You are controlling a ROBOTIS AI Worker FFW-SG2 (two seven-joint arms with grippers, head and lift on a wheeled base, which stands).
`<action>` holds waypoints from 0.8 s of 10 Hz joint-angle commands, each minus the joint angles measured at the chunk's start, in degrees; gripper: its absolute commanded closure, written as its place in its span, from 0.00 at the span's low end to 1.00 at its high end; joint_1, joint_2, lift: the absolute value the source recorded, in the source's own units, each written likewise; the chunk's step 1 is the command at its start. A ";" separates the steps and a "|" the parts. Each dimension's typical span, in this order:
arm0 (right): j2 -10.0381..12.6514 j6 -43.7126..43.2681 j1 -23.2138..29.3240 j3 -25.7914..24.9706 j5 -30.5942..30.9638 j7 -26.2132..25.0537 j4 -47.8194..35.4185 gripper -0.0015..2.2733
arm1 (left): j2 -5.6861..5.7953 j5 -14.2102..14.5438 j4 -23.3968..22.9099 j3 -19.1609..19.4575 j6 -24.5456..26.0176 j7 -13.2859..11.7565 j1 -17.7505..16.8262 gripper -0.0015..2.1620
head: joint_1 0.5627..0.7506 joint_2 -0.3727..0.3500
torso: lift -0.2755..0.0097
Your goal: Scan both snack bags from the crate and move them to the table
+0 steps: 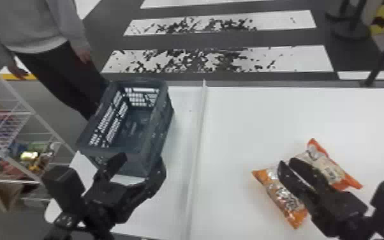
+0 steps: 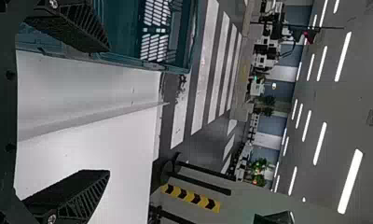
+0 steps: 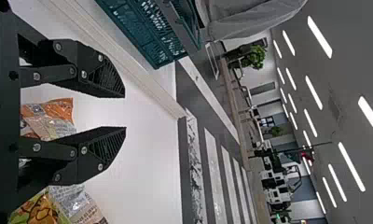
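Note:
In the head view my left gripper (image 1: 140, 163) stands open at the near end of the dark crate (image 1: 161, 134), whose bare floor shows. One orange snack bag (image 1: 280, 194) and a second snack bag (image 1: 338, 167) lie on the white table (image 1: 248, 121). My right gripper (image 1: 287, 162) is above and between them, partly covering both, its fingers a little apart with nothing held. The left wrist view has the left gripper (image 2: 109, 111) wide open beside the crate (image 2: 124, 60). In the right wrist view both bags lie beyond the open right gripper (image 3: 125, 112).
A raised white strip (image 1: 197, 143) runs along the table between crate and bags. A wire shelf (image 1: 25, 108) with goods stands at the far left. Behind the crate is a person. Black posts (image 1: 382, 57) stand past the table's far right.

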 commanded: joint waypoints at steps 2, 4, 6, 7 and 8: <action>1.29 1.50 -1.17 2.56 2.95 -0.20 2.94 0.99 | 0.89 0.27 0.89 -0.20 0.05 -0.22 -1.02 0.03 | 0.70 0.80 | 0.66; 1.38 1.50 -2.05 3.53 3.30 -0.38 6.11 0.99 | 1.07 0.79 2.21 -0.47 -0.83 -0.57 -1.64 0.03 | 0.70 0.84 | 0.66; 1.38 0.27 -2.31 3.79 4.36 -0.81 8.22 0.99 | 1.33 0.79 3.79 -1.70 -3.12 -0.92 -2.34 0.03 | 0.70 0.85 | 0.66; 1.38 -0.09 -2.40 2.74 4.45 -0.90 8.92 0.99 | 1.42 0.79 4.23 -2.05 -3.29 -1.19 -2.78 0.03 | 0.70 0.84 | 0.66; 1.38 -0.26 -2.49 1.07 4.45 -0.90 10.06 0.99 | 1.42 0.79 4.67 -2.31 -3.82 -1.36 -3.13 0.03 | 0.70 0.83 | 0.66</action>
